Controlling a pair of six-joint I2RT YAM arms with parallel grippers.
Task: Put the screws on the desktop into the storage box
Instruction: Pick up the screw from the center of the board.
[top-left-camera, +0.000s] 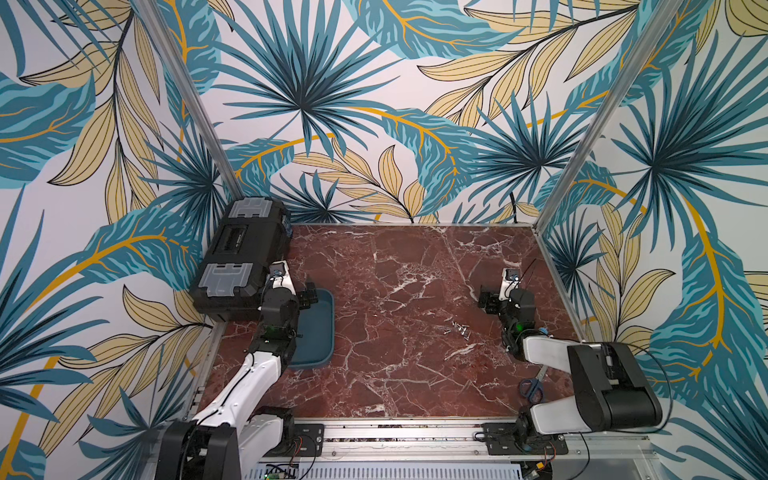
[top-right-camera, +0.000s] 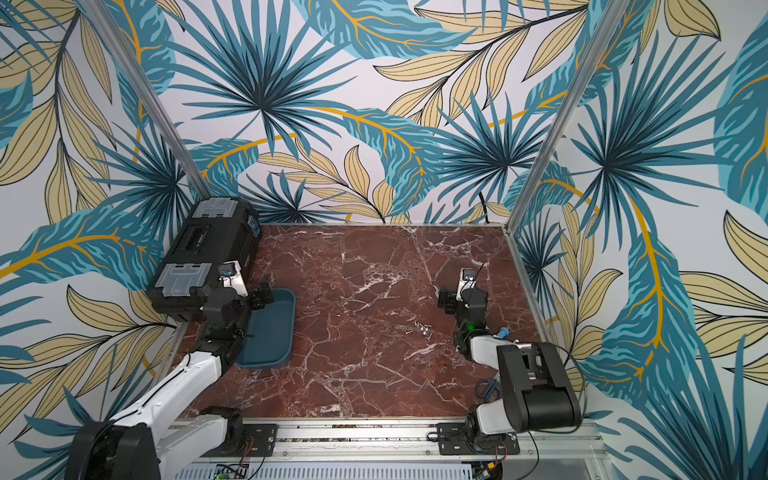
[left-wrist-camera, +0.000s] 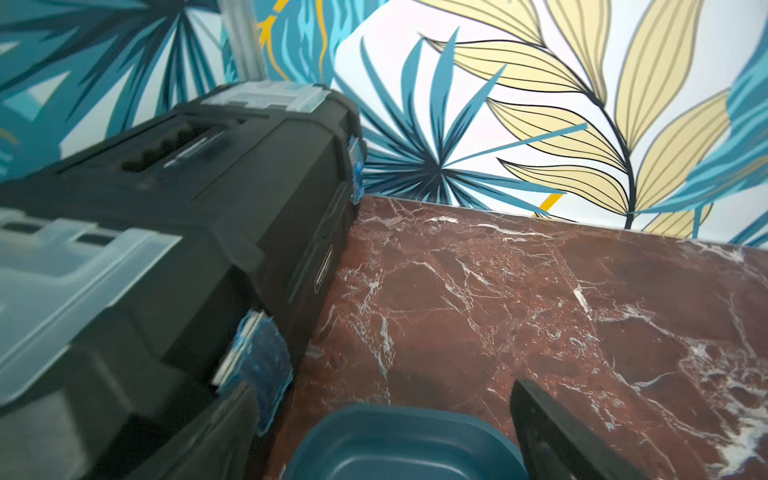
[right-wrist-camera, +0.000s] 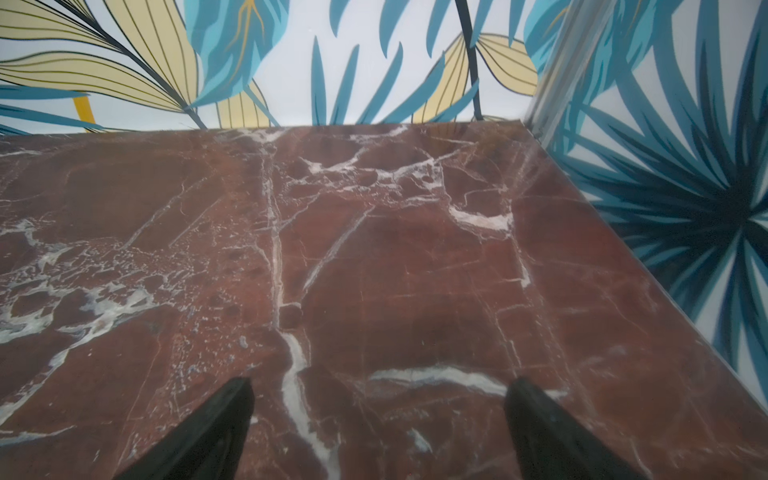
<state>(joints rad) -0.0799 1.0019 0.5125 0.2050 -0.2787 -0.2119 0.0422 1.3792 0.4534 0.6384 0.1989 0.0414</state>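
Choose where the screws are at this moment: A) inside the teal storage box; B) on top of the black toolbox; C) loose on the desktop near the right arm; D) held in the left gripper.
C: in a top view the screws lie in a small cluster on the bare desktop, well apart from the storage box.

The reddish marble desktop (top-left-camera: 395, 270) carries the teal storage box (top-left-camera: 322, 332), a black toolbox (top-left-camera: 243, 257) just beside and behind it, the screws (top-left-camera: 457, 330) clustered well apart to its right, and blue-handled scissors (top-left-camera: 534, 386) farther right, nearer the front.
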